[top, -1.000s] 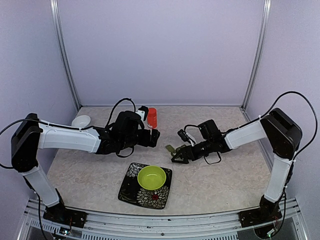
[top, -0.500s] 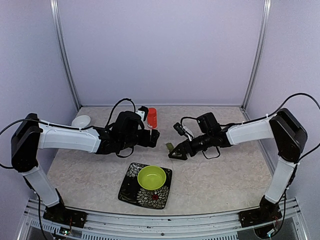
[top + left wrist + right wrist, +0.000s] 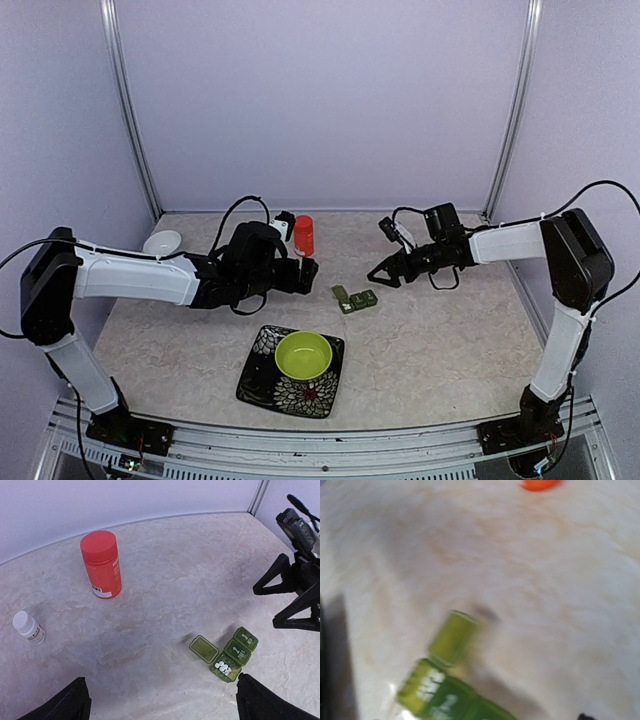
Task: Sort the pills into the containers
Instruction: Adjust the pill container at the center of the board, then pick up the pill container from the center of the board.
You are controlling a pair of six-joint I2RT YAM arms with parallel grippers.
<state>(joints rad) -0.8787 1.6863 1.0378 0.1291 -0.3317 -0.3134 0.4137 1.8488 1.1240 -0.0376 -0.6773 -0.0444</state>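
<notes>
**Pill sorting, part way through.** My right fingers (image 3: pixel 378 280) hang spread and empty above the desk (image 3: pixel 440 350), just beside the dark green pillbox (image 3: pixel 226 655). The pillbox lies flat near the middle of the desk, between my two arms and behind the patterned plate (image 3: pixel 262 378) that carries the lime-green bowl (image 3: pixel 303 355). My left fingers (image 3: pixel 311 268) are spread wide as well, gripping nothing, and hover near the orange bottle (image 3: pixel 101 564).

One end compartment of the pillbox stands open, its lid (image 3: pixel 203 648) flipped back onto the desk. A small heap of white pills (image 3: pixel 222 668) sits inside it. The other two compartments, marked 2 and 3, have their lids down, so I cannot tell what they hold.

The orange bottle and the small white bottle (image 3: pixel 28 627) stand upright with their caps on, well apart from the pillbox. No loose pills show on the desk. My right wrist view is too blurred to add more.

By my reckoning, one compartment of three is filled. Its lid is yet to be closed, and the other two are yet to be opened and loaded, so most of the sorting lies ahead.
</notes>
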